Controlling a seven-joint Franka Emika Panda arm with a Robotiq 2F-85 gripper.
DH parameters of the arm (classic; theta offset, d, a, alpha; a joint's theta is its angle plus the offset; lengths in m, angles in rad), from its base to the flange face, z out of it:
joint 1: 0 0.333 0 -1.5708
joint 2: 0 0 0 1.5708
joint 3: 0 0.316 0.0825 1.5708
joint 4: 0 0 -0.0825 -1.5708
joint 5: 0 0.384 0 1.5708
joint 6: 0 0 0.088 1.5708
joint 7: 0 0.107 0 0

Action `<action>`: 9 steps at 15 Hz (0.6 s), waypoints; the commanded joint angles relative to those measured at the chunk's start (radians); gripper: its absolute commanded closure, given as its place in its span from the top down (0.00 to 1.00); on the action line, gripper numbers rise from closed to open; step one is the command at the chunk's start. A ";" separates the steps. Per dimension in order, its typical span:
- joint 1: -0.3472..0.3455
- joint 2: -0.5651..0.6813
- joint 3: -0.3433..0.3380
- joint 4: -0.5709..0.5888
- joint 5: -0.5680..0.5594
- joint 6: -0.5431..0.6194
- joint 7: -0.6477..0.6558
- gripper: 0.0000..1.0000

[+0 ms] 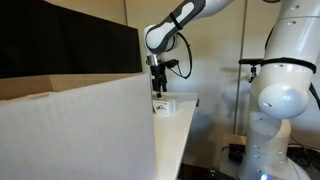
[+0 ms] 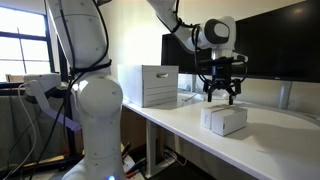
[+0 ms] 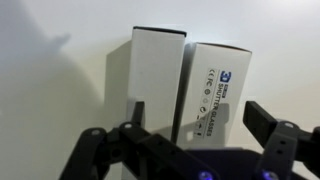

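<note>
Claw [image 2: 222, 96] hanging spread above a plain white box [image 3: 155, 75] and a labelled white box [image 3: 215, 90] on the table [image 2: 175, 125].

In the wrist view the two small boxes lie flat side by side with their long sides touching, the plain one on the left and the one with printed text on the right. The claw's dark fingers [image 3: 137, 112] stand wide apart, clamped on nothing, and the meeting line of the boxes lies between them. In both exterior views the claw points straight down, just above the boxes and not touching them. A large white box [image 2: 148, 85] stands on the same white table, well apart to the left. A dark screen [image 2: 275, 45] rises at the far side.
</note>
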 commanded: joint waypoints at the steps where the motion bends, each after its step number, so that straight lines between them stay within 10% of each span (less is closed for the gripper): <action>1: -0.008 0.000 0.007 0.001 0.002 -0.002 -0.001 1.00; 9: 0.001 0.021 0.006 0.038 0.000 0.012 -0.096 1.00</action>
